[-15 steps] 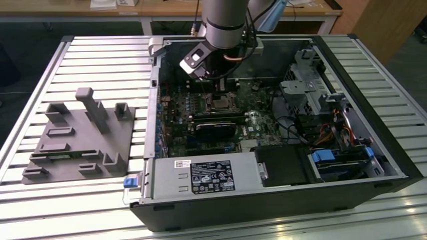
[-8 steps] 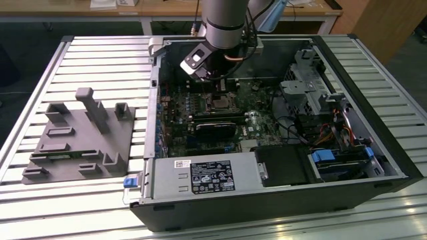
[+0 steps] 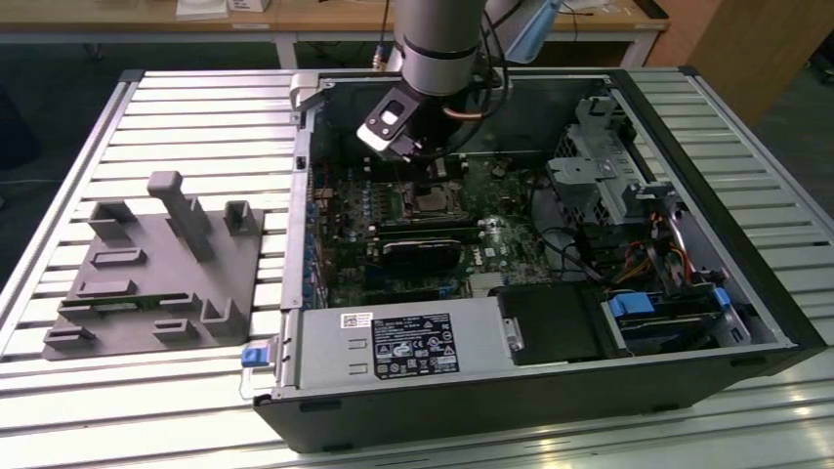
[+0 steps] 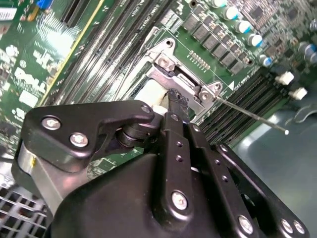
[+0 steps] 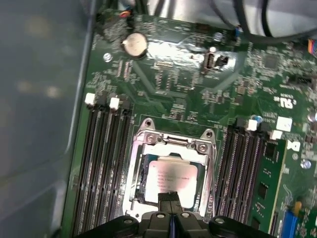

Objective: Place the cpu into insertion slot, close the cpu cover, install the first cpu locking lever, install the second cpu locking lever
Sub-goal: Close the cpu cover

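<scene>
Gripper (image 5: 170, 198), fingers pressed together on nothing, stands at one edge of the cpu cover (image 5: 171, 143) framing the seated cpu (image 5: 173, 174); memory slots (image 5: 105, 163) crowd two opposite sides.

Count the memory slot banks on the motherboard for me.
2. In the first wrist view, one memory slot bank flanks the insertion slot on one side, the other bank on the opposite side. The jaws cover part of the board; more may be hidden.
</scene>
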Motion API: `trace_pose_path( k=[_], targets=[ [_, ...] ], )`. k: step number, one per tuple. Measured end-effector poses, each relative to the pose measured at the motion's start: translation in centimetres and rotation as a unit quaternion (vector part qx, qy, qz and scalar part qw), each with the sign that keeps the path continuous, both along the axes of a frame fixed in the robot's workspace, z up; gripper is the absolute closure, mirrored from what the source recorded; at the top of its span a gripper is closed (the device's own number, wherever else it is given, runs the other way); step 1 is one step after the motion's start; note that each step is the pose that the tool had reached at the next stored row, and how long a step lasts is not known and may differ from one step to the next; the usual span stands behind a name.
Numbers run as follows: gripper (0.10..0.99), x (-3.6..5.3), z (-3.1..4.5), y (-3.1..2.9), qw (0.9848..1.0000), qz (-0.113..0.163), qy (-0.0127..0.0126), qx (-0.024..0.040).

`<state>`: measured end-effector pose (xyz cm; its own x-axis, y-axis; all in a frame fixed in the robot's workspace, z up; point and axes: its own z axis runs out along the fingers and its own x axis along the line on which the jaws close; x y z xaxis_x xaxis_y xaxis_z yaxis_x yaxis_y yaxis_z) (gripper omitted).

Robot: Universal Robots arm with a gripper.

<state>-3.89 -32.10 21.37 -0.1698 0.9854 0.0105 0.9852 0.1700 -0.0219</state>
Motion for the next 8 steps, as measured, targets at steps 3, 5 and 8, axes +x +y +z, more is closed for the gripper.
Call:
trace_pose_path(
  k=[3, 5, 8],
  targets=[
    [0.980, 0.00, -0.01, 0.00, 0.9996, 0.027, 0.0000, 0.0000],
    [0.980, 0.00, -0.02, 0.00, 0.9990, 0.045, 0.0000, 0.0000],
    [0.980, 0.00, -0.04, 0.00, 0.9974, 0.073, 0.0000, 0.0000]
  ],
)
